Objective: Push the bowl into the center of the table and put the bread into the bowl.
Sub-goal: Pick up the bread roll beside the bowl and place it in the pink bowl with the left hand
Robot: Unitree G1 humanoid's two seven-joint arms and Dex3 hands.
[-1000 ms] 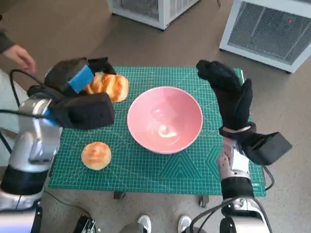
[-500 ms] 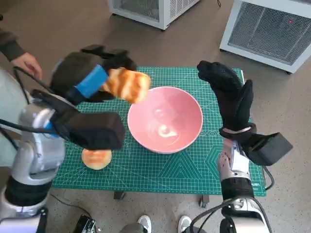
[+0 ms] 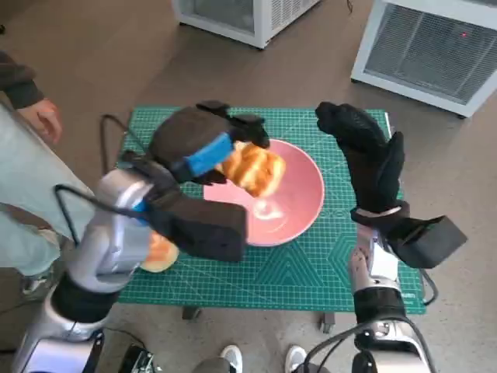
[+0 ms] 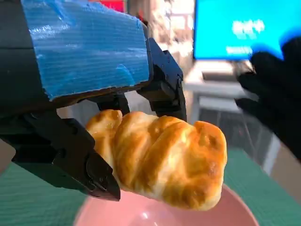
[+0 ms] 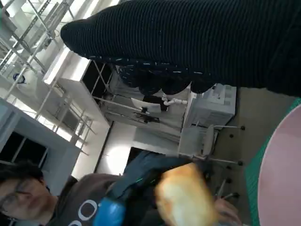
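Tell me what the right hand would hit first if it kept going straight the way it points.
Probably nothing on the table. The right hand points away from the robot, beside the pink bowl, toward the mat's far edge; beyond stand white machines. Its height is unclear.

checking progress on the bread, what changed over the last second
The left robot hand, gripping the twisted bread, carried it rightward until it hangs over the pink bowl. The bowl, the round bun and the raised right robot hand stayed put.
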